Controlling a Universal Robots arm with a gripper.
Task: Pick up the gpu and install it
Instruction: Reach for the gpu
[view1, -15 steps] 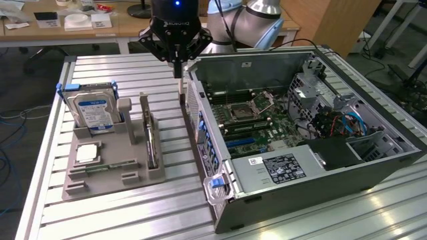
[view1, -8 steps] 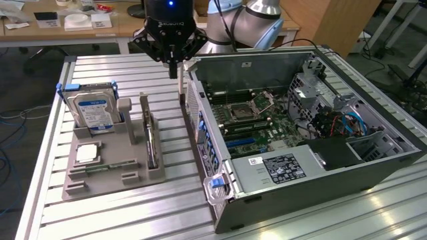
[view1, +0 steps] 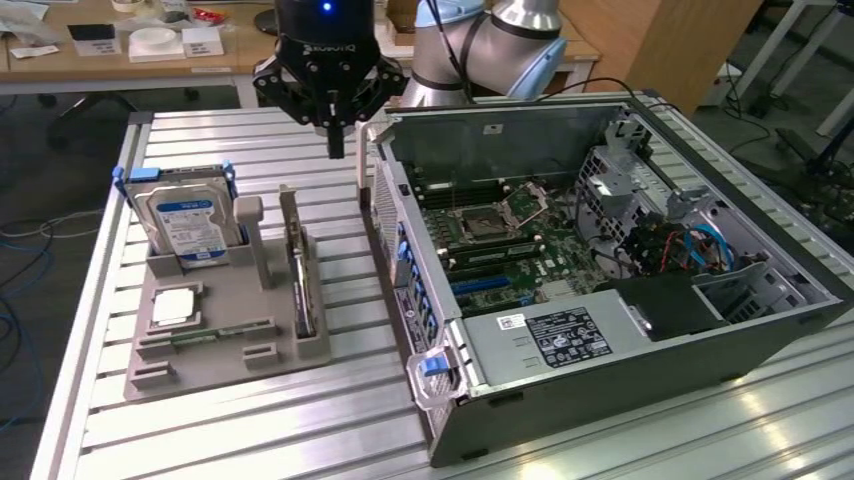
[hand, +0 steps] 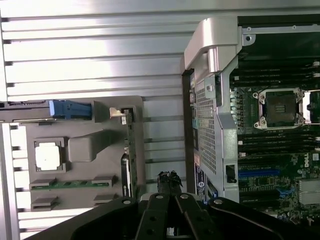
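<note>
The exterior view looks down at a slant from high up, far enough back to take in the whole computer case (view1: 667, 370), the parts tray (view1: 227, 310) beside it and the slatted table (view1: 267, 430). The wrist view looks straight down past the gripper (hand: 169, 180), closer in, over the gap between tray (hand: 85, 145) and case (hand: 207, 130). Both views share the tray and the case's tray-side wall.

Hard drive (view1: 187, 222) upright in grey holder (view1: 234, 300), square chip (view1: 175, 308) and green memory stick (hand: 75, 184) alongside

The gpu (view1: 306, 290) upright in the holder tray (view1: 224, 295), between hard drive (view1: 187, 225) and computer case (view1: 747, 340)
</note>
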